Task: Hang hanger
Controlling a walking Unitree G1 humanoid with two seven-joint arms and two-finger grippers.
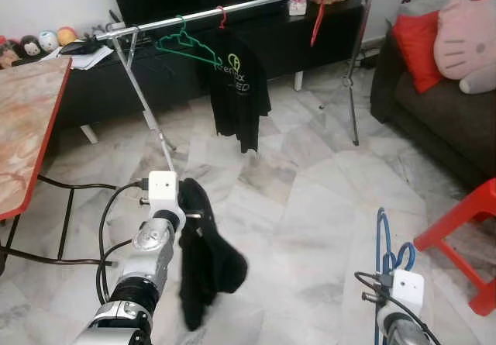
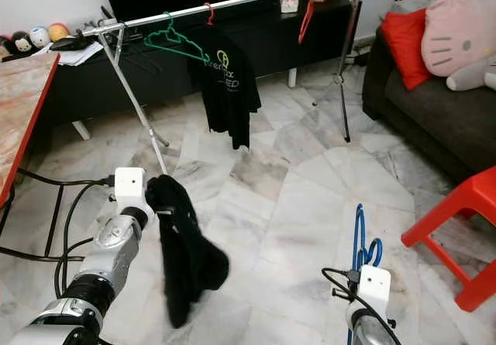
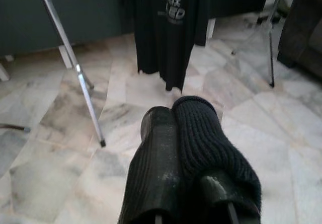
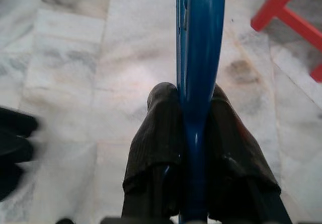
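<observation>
The right gripper (image 4: 193, 133) is clamped on a blue hanger (image 4: 198, 58), its two black fingers (image 4: 156, 148) pressed against either side of the plastic; the hanger stands upright above the wrist at the near right, over the marble floor (image 1: 310, 205). The left gripper (image 3: 173, 133) at the near left pinches a dark knitted garment (image 1: 205, 260), which droops in a limp fold below the arm. Farther off, a silver clothes rail (image 1: 256, 4) runs across the room in front of a dark cabinet. On the rail hang a green hanger (image 1: 186, 44), a black T-shirt (image 1: 239, 89) on a red hook, and a bare red hanger (image 1: 318, 19) farther right. A red stool (image 1: 465, 229) stands at the near right, beside a dark sofa (image 1: 434, 120).
</observation>
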